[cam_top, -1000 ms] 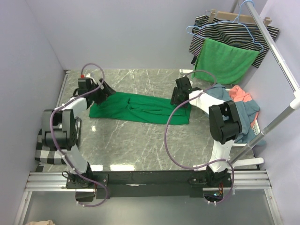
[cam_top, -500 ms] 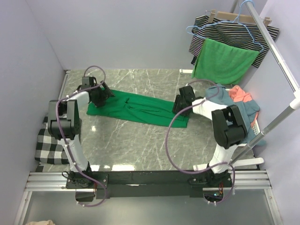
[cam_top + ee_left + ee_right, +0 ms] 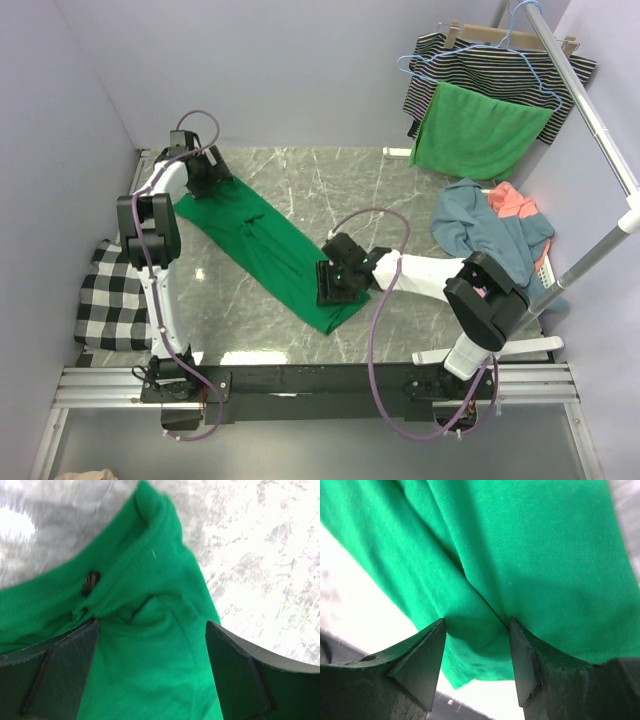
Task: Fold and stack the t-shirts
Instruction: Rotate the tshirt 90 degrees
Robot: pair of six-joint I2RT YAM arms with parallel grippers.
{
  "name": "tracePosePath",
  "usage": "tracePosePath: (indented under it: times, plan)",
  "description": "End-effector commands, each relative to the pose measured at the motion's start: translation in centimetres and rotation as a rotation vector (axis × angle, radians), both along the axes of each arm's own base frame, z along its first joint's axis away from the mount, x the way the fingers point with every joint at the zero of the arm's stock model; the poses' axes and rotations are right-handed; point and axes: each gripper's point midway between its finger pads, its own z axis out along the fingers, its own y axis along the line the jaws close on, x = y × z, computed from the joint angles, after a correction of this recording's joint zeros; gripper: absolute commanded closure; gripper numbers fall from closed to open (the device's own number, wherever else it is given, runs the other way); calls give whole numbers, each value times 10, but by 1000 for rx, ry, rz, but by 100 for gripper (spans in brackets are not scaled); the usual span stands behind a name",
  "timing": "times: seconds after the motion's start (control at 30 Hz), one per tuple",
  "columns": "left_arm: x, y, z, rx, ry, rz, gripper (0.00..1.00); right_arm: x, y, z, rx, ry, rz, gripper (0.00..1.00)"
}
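The emerald green t-shirt (image 3: 258, 243) lies pulled out in a long diagonal band on the marble table, from the far left to near centre. My left gripper (image 3: 205, 172) is at its far-left end, by the round neck (image 3: 125, 565). Its jaws (image 3: 151, 625) are open on green cloth that fills the gap. My right gripper (image 3: 332, 284) presses on the near end. In the right wrist view its jaws (image 3: 477, 622) stand part open, pressing on the shirt (image 3: 545, 555) near its hem. A dusty blue t-shirt (image 3: 478, 228) and a coral one (image 3: 512, 201) lie heaped at the right.
A white basket (image 3: 545, 272) holds the heap at the right edge. A striped garment (image 3: 500, 68) and a bright green cloth (image 3: 482, 130) hang from the rail (image 3: 590, 110) at the back right. A black-and-white checked cloth (image 3: 110, 300) lies at the left edge.
My right gripper has swung toward the near edge, dragging the shirt's end with it. My left gripper moved farther back. The shirt now lies diagonal instead of crosswise.
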Motion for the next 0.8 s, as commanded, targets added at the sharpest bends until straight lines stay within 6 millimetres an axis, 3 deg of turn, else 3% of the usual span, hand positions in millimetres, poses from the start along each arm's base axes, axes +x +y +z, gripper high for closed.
tracePosePath:
  times: [0.0, 0.03, 0.07, 0.1, 0.13, 0.2, 0.23, 0.27, 0.3, 0.33, 0.37, 0.4, 0.43, 0.5, 0.53, 0.57, 0.6, 0.63, 0.67, 0.73, 0.77]
  plan:
    - [11, 7, -4, 63, 31, -42, 7, -98, -19, -40, -120, 281, 111, 40]
    - [21, 4, 8, 51, -5, -56, 7, -106, -9, -37, -120, 273, 164, 41]
    - [24, -6, 4, 9, -6, -92, 7, -114, -3, -36, -128, 268, 202, 41]
    - [28, -12, 7, 1, -21, -108, 8, -134, 6, -38, -145, 279, 275, 41]
    - [38, -18, 19, -2, -57, -124, 8, -141, 14, -37, -138, 284, 312, 40]
    - [44, -43, 18, -23, -72, -183, 7, -150, 33, -34, -121, 281, 375, 40]
    - [52, -52, 30, -28, -112, -207, 7, -156, 38, -32, -124, 267, 415, 40]
    - [55, -56, 21, -35, -106, -219, 7, -152, 46, -26, -117, 237, 436, 40]
    - [60, -86, 32, -51, -141, -278, 7, -149, 52, -20, -101, 211, 448, 40]
    - [61, -97, 34, -66, -155, -306, 4, -144, 59, -12, -76, 180, 461, 40]
    - [61, -116, 27, -96, -155, -348, 3, -137, 63, -5, -71, 146, 456, 40]
    - [64, -133, 40, -150, -211, -405, 2, -129, 63, 6, -77, 97, 457, 40]
    - [65, -141, 46, -173, -225, -415, 2, -112, 70, 20, -86, 9, 463, 39]
    - [65, -155, 67, -208, -296, -460, 2, -89, 63, 41, -134, -79, 425, 38]
    - [65, -160, 79, -221, -331, -476, 1, -66, 65, 56, -151, -171, 389, 38]
    - [62, -163, 107, -222, -385, -492, 1, -47, 61, 66, -148, -201, 342, 38]
    - [61, -162, 110, -210, -396, -488, 0, -33, 63, 80, -119, -240, 312, 38]
    - [58, -162, 135, -198, -438, -491, 1, -19, 64, 93, -100, -276, 285, 37]
    - [55, -160, 142, -188, -443, -487, 1, 8, 56, 105, -74, -306, 212, 37]
    - [52, -148, 142, -131, -419, -429, 1, 37, 43, 117, -60, -339, 115, 37]
    - [46, -143, 162, -113, -446, -411, 0, 48, 36, 122, -49, -353, 80, 37]
